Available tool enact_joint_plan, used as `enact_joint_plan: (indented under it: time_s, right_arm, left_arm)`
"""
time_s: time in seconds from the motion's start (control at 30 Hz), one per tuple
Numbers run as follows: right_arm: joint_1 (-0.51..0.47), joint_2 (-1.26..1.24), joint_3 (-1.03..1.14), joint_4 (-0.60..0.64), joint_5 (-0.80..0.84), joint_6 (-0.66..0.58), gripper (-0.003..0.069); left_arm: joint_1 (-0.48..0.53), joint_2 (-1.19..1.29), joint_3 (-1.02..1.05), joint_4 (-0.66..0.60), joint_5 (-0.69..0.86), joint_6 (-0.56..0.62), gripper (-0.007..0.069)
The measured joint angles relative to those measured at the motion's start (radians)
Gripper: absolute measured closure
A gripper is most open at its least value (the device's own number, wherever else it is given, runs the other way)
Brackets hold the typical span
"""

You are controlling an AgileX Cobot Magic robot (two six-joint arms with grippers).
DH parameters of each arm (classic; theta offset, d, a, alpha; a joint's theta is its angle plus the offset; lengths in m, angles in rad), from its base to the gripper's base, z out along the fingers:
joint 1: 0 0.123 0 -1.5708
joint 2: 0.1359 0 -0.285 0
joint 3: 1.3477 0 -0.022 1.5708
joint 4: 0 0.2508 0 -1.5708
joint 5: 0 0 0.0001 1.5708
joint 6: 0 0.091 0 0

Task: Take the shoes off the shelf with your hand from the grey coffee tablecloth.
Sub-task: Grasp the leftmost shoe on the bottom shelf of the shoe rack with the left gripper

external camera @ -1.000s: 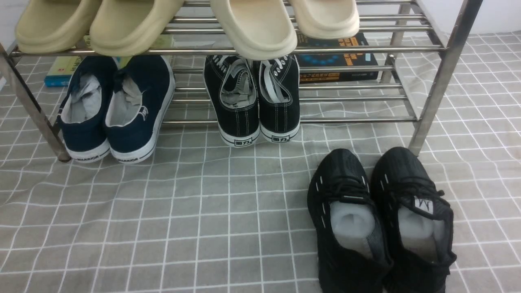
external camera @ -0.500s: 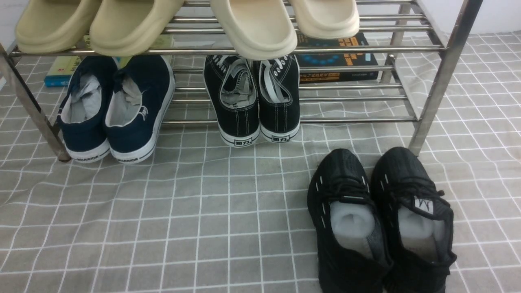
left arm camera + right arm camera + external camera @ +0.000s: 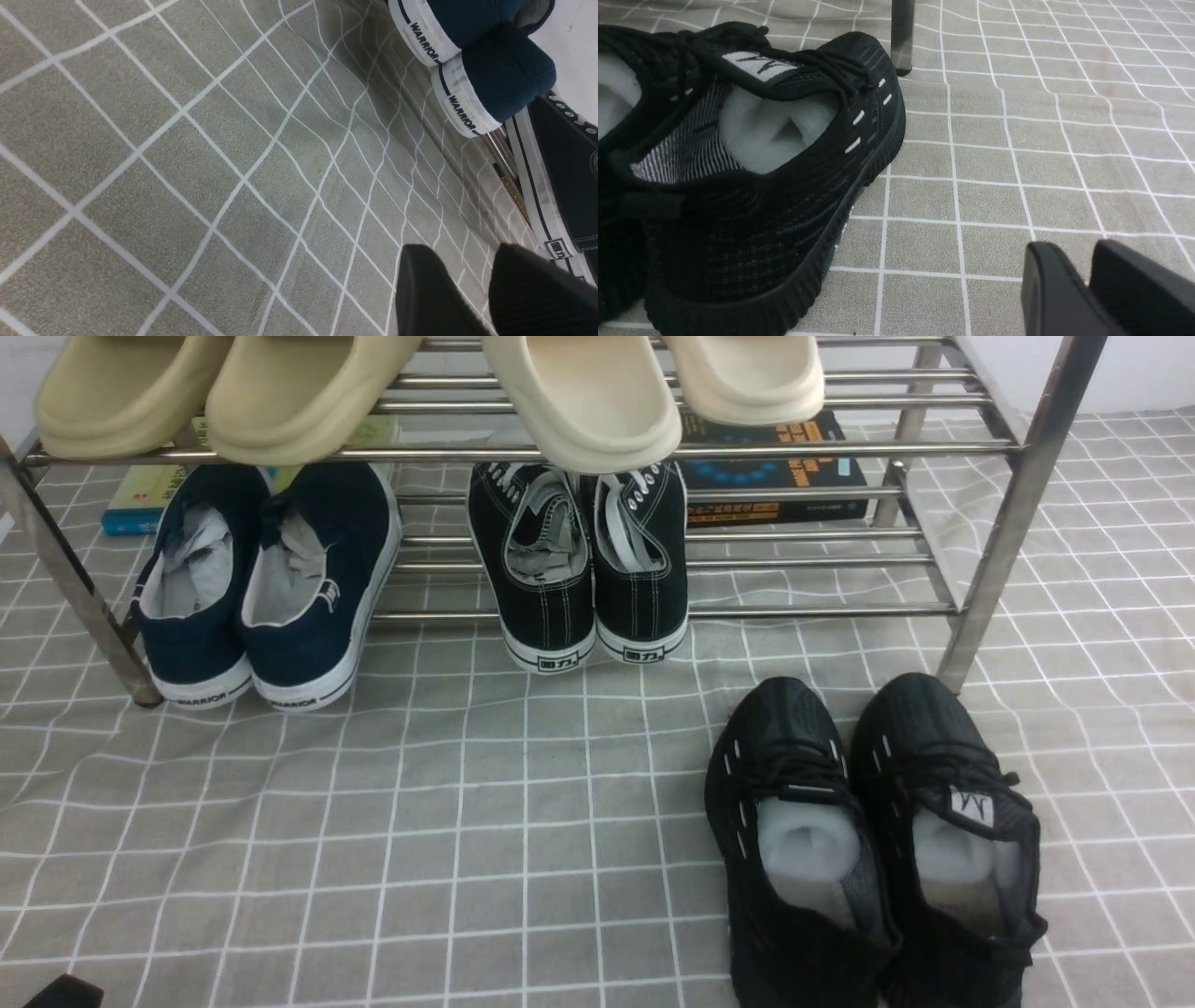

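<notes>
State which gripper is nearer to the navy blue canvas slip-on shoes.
Left. The left gripper is over the grey checked cloth, facing the navy shoes; the right gripper is beside the black mesh sneakers.

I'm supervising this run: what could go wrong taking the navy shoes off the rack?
The navy slip-ons sit under a rail of the shelf with tan slippers overhanging; lifting straight up could hit them. The shelf's left leg stands close beside them and may snag the left gripper.
</notes>
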Motion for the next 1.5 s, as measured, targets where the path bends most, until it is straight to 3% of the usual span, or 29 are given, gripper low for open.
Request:
enact_joint_plan:
  time_s: [0.27, 0.37, 0.53, 0.8, 1.0, 1.33, 1.5]
  right_arm:
    - [0.000, 0.000, 0.000, 0.000, 0.000, 0.000, 0.0501]
    - [0.000, 0.000, 0.000, 0.000, 0.000, 0.000, 0.0496]
    - [0.000, 0.000, 0.000, 0.000, 0.000, 0.000, 0.0489]
    - [0.000, 0.000, 0.000, 0.000, 0.000, 0.000, 0.0480]
    - [0.000, 0.000, 0.000, 0.000, 0.000, 0.000, 0.0479]
    - [0.000, 0.000, 0.000, 0.000, 0.000, 0.000, 0.0461]
    - [0.000, 0.000, 0.000, 0.000, 0.000, 0.000, 0.0456]
  left_arm:
    - [0.000, 0.000, 0.004, -0.006, -0.085, -0.005, 0.0389]
    - [0.000, 0.000, -0.001, 0.011, -0.083, 0.036, 0.0445]
    - [0.000, 0.050, -0.149, 0.043, 0.009, 0.068, 0.0605]
    - [0.000, 0.502, -0.519, 0.097, 0.309, 0.136, 0.0613]
    - [0.000, 0.994, -0.806, 0.169, 0.372, 0.232, 0.0501]
    - [0.000, 1.451, -1.240, 0.256, 0.467, 0.230, 0.0118]
    - [0.000, 1.584, -1.299, 0.258, 0.442, 0.213, 0.0054]
